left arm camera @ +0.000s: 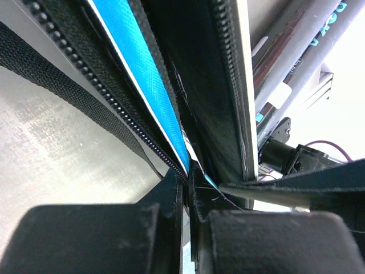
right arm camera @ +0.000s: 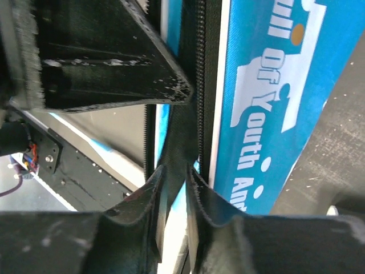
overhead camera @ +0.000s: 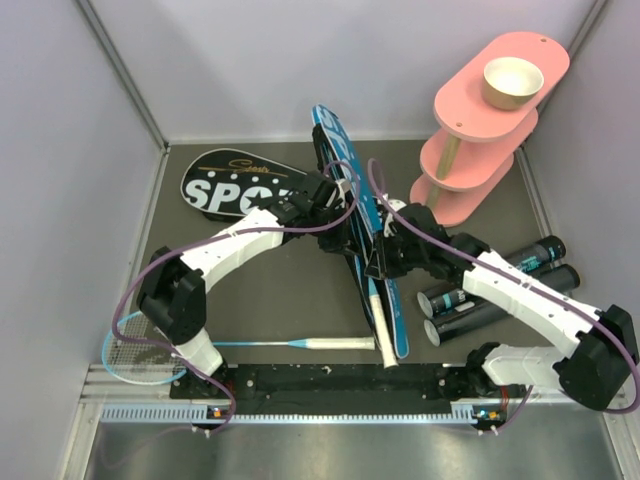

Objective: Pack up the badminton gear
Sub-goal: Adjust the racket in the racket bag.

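Note:
The blue racket bag (overhead camera: pixel 330 130) stands on its edge mid-table, with a white racket handle (overhead camera: pixel 383 335) poking out of its near end. My left gripper (overhead camera: pixel 335 200) is shut on the bag's zipper edge (left arm camera: pixel 148 74), jaws pressed together (left arm camera: pixel 191 171). From the right, my right gripper (overhead camera: pixel 380 255) has its fingers (right arm camera: pixel 174 171) slightly open at a black strip of the same bag (right arm camera: pixel 268 85). A blue-framed racket (overhead camera: pixel 260 344) lies flat at the near left. The black bag lettered SPORT (overhead camera: pixel 225 185) lies at the back left. Two black tubes (overhead camera: pixel 500 275) lie on the right.
A pink three-tier stand (overhead camera: pixel 470 150) with a tan bowl (overhead camera: pixel 512 82) on top stands at the back right. Grey walls close in the table on three sides. The black base rail (overhead camera: pixel 330 385) runs along the near edge.

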`<state>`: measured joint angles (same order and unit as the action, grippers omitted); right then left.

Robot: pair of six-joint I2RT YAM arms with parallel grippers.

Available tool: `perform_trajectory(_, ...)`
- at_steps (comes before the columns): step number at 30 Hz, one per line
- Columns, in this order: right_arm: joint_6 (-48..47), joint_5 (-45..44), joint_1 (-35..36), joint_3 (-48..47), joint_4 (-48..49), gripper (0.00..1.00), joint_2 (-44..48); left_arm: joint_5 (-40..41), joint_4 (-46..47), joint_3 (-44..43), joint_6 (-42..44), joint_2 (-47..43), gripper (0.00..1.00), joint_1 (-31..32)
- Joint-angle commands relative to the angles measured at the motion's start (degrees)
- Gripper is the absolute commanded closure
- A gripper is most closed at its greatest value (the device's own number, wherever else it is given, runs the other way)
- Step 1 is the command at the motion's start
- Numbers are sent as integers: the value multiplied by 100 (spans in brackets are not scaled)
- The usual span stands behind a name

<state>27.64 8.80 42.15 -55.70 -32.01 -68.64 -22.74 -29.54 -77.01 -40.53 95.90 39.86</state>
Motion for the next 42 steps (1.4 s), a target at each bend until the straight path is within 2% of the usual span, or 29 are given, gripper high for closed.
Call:
perform_trajectory(1,5,-449,65,217,230,76,9,33,194,-428,54,-379,100,48)
perform_trajectory(4,66,-616,56,323,248,73,-70,15,142,-464,63,-423,100,66)
perform_trajectory(14,102,-784,65,516,712,71,-351,59,97,-420,55,-423,100,145)
perform_trajectory(15,119,-635,65,525,818,74,-413,59,150,-402,37,-423,100,163)
perform_trajectory(16,119,-564,56,551,967,90,-431,77,176,-341,45,-423,100,172)
perform_trajectory(17,189,-546,65,543,1151,99,-431,77,194,-323,28,-405,100,198)
perform_trajectory(21,295,-852,65,201,1372,100,-501,42,212,-201,10,-335,100,251)
perform_trajectory(26,251,-1293,-23,-125,1750,100,-1071,7,229,-68,2,-370,100,338)
perform_trajectory(27,16,-1415,-31,-64,2203,100,-1272,15,229,-33,19,-431,100,356)
perform_trajectory(29,-214,-1521,-32,-2,2497,100,-1414,59,229,-7,28,-502,100,356)
perform_trajectory(33,-715,-1758,-58,15,2481,100,-1652,95,221,-77,63,-546,100,356)
perform_trajectory(34,-733,-1628,-127,33,2402,98,-1539,190,212,-112,63,-554,100,365)
perform_trajectory(35,-725,-1453,-163,51,2305,82,-1434,252,212,-138,63,-563,100,356)
perform_trajectory(37,-742,-578,-251,86,1963,67,-1013,471,133,-278,89,-511,100,339)
perform_trajectory(38,-812,-320,-251,86,1840,52,-454,681,80,-314,116,-485,100,339)
perform_trajectory(40,-1136,190,-225,103,1437,43,59,762,89,-358,168,-414,100,234)
perform_trajectory(41,-1329,297,-164,173,1382,33,636,702,176,-358,169,-388,100,181)
perform_trajectory(42,-1836,533,-94,461,1390,30,894,666,220,-358,203,-327,100,67)
